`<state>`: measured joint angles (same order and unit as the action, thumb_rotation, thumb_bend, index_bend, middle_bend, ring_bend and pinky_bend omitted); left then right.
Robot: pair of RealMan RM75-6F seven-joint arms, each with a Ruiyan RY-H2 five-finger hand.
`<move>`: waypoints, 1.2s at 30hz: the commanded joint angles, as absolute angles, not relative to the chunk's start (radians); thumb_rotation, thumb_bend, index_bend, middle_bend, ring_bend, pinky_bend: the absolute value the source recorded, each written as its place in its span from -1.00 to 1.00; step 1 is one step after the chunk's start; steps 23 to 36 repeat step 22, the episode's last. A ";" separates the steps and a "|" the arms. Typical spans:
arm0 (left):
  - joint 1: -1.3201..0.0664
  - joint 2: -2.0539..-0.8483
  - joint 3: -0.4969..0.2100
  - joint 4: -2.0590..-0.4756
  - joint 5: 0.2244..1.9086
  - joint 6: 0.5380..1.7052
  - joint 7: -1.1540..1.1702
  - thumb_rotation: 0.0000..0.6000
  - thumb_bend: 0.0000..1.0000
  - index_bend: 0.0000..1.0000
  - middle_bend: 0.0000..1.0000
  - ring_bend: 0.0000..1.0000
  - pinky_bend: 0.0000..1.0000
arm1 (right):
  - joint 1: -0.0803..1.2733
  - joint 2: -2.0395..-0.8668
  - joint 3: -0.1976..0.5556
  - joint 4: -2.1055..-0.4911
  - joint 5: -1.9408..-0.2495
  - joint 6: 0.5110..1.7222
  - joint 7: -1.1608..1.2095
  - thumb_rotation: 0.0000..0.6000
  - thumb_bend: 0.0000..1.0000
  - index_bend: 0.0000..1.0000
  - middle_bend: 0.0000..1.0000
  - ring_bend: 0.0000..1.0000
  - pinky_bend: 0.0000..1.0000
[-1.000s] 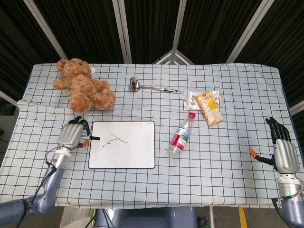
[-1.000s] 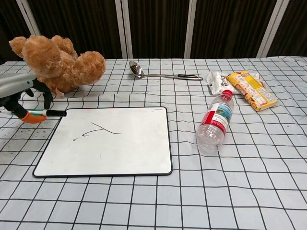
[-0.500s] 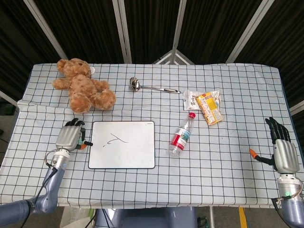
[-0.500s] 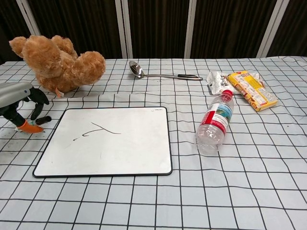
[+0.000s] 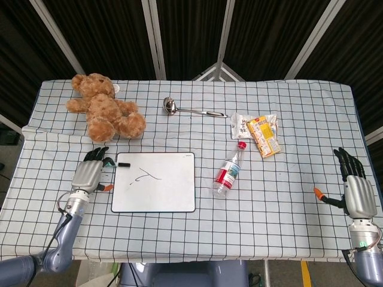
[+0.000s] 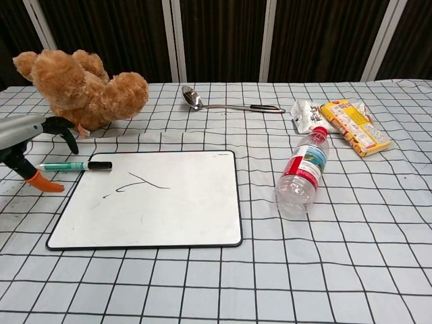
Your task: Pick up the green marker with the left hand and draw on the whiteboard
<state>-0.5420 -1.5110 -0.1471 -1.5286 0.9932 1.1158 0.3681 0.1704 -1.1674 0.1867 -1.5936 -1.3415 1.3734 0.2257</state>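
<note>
Marker (image 6: 75,165) placement is what the scene is showing: the green marker is lying on its side across the upper left corner of the whiteboard (image 5: 154,191), its black cap end over the white surface and its green barrel reaching out over the frame toward the left robot hand (image 5: 88,174). That hand is hovering just beside the board's left edge with its fingers spread; in the chest view the dark fingers are arching above the barrel and the orange-tipped thumb is pointing down at the table (image 5: 287,233), with a visible gap to the marker, so it is gripping nothing. A few thin black strokes are already showing on the board.

Judging from this, the drawing step is looking finished and the marker is being left on the board, though the hand could equally be lining up for a fresh grasp. If more drawing is wanted, the next move is calling for lowering the fingers around the barrel and closing on it without rolling it.

The right robot hand (image 5: 356,190) is resting well apart at the far right edge of the table, fingers extended and empty. A teddy bear (image 5: 103,110) is sitting just behind the left hand, near enough to brush on a lift.
</note>
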 commanded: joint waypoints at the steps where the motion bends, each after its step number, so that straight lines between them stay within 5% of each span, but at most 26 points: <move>1: -0.517 -1.466 -0.142 -1.599 1.034 1.145 0.335 1.00 -0.70 -0.39 -0.93 -0.97 -0.85 | 0.170 -1.167 0.187 -1.593 -1.342 1.373 0.226 1.00 -0.58 -1.00 -1.00 -1.00 -1.00; 5: -0.465 -1.386 -0.104 -1.695 1.119 1.209 0.298 1.00 -0.78 -0.58 -0.95 -0.98 -0.88 | 0.170 -1.166 0.185 -1.593 -1.341 1.370 0.226 1.00 -0.58 -1.00 -1.00 -1.00 -1.00; 9: -0.402 -1.297 -0.047 -1.749 1.204 1.274 0.267 1.00 -0.88 -0.99 -1.00 -1.00 -0.99 | 0.170 -1.164 0.183 -1.594 -1.346 1.371 0.223 1.00 -0.58 -1.00 -1.00 -1.00 -1.00; 22: -0.217 -1.157 0.042 -1.666 1.374 1.504 0.137 1.00 -0.93 -1.00 -1.00 -1.00 -1.00 | 0.171 -1.170 0.177 -1.588 -1.372 1.389 0.205 1.00 -0.58 -1.00 -1.00 -1.00 -1.00; 36: -0.217 -1.157 0.042 -1.666 1.374 1.504 0.137 1.00 -0.93 -1.00 -1.00 -1.00 -1.00 | 0.171 -1.170 0.177 -1.588 -1.372 1.389 0.205 1.00 -0.58 -1.00 -1.00 -1.00 -1.00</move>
